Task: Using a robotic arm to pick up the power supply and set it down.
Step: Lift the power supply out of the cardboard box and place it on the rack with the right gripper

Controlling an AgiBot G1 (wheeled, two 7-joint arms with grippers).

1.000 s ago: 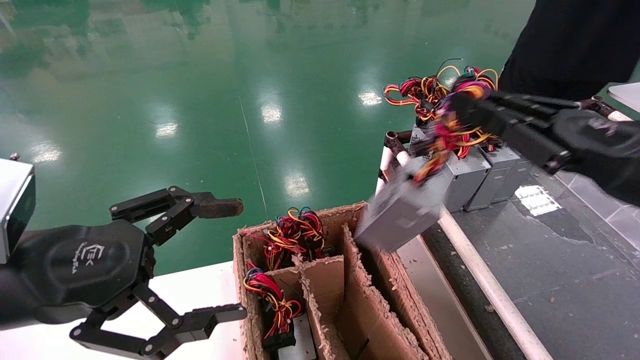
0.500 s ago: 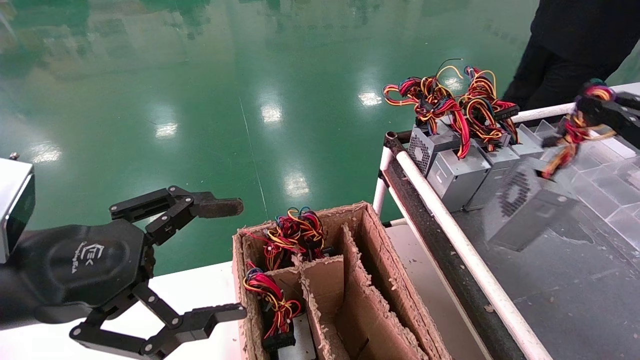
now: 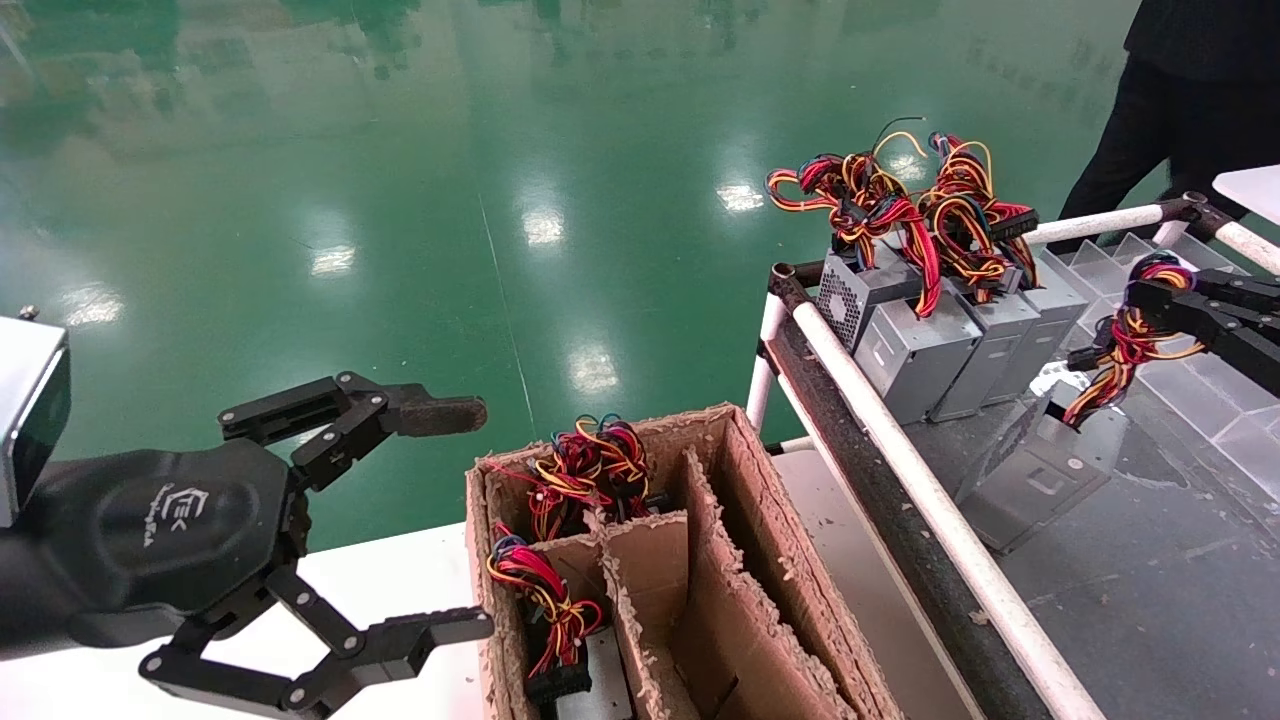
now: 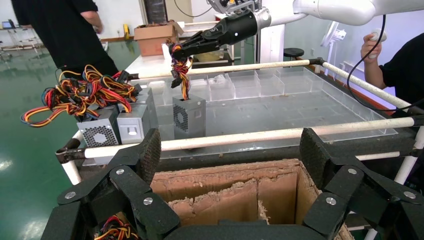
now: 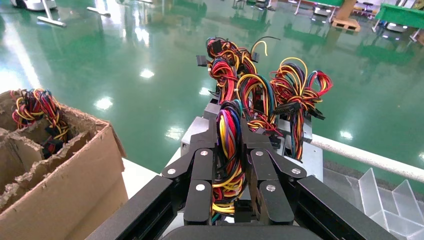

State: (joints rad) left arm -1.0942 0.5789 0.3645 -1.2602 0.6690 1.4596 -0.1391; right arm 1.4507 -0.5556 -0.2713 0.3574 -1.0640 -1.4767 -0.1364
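The power supply (image 3: 1040,475), a grey metal box with a perforated vent face, hangs tilted by its red, yellow and black wires (image 3: 1125,345), low over the dark table (image 3: 1150,600). I cannot tell whether it touches the table. My right gripper (image 3: 1150,290) is shut on that wire bundle (image 5: 230,145); the box is hidden below the fingers in the right wrist view. In the left wrist view the power supply (image 4: 189,116) stands beyond the white rail under the right gripper (image 4: 176,50). My left gripper (image 3: 482,518) is parked open beside the cardboard box.
Four more grey supplies (image 3: 930,340) with wire bundles stand together at the table's far left corner. A white rail (image 3: 900,470) edges the table. A divided cardboard box (image 3: 720,560) holds more wired units (image 3: 585,465). Clear dividers (image 3: 1200,380) and a person (image 3: 1190,90) are at the right.
My right gripper carried the power supply from above the cardboard box's edge rightward over the rail and lowered it toward the dark table. The left arm stayed still.
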